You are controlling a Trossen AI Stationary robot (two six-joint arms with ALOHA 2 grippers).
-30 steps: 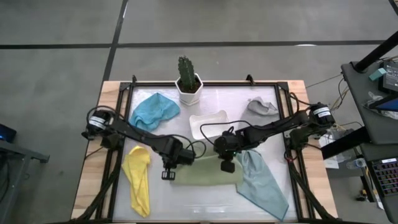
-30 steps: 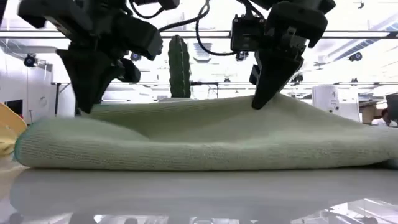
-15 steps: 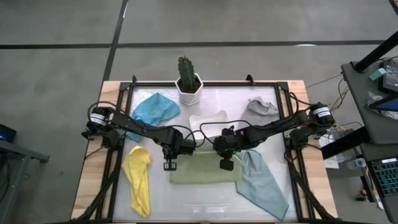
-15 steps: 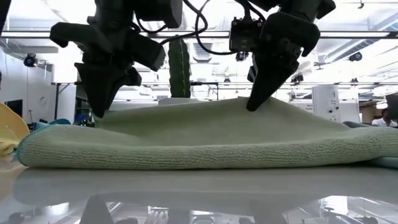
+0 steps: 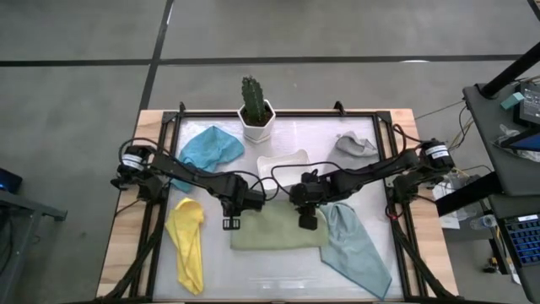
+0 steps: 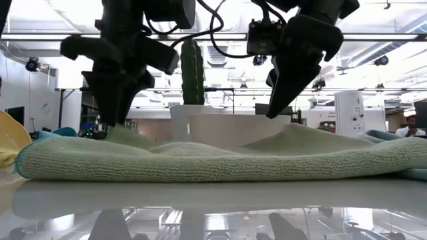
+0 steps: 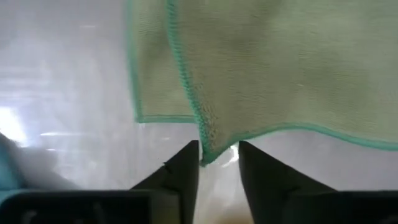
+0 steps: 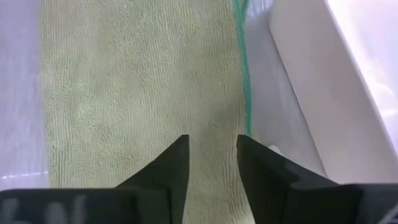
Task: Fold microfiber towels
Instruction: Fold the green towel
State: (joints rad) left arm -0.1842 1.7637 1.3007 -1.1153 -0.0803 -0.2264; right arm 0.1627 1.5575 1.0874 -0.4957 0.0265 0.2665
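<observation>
Olive green towel (image 5: 278,231) lies folded double on the tabletop (image 5: 278,270), just in front of the white tray (image 5: 283,165), a flat band with its teal-stitched edges stacked at the side nearest the tray. Both grippers stand at that edge, one near each corner. The left gripper (image 5: 230,221) has its jaws parted a little, and in its wrist view a corner of the cloth sits in the gap between them, loose and not pinched. The right gripper (image 5: 307,221) also has its jaws parted, hovering just above the nap with nothing in them; its wrist view shows the tray wall close beside the stitched hem.

The step in hand looks like letting go after the first fold. To do it well, both arms should lift straight up so the left corner slips free without dragging the top layer askew, then check that the hems line up before the next fold. The cloth is soft and clingy, so a sideways exit could pull it open.

Around it, the pale teal towel (image 5: 359,249) touches its far end from the left gripper, the yellow towel (image 5: 187,241) lies beyond the other end, the bright blue towel (image 5: 208,149) and grey towel (image 5: 355,145) flank the tray, and a potted cactus (image 5: 255,108) stands behind it
</observation>
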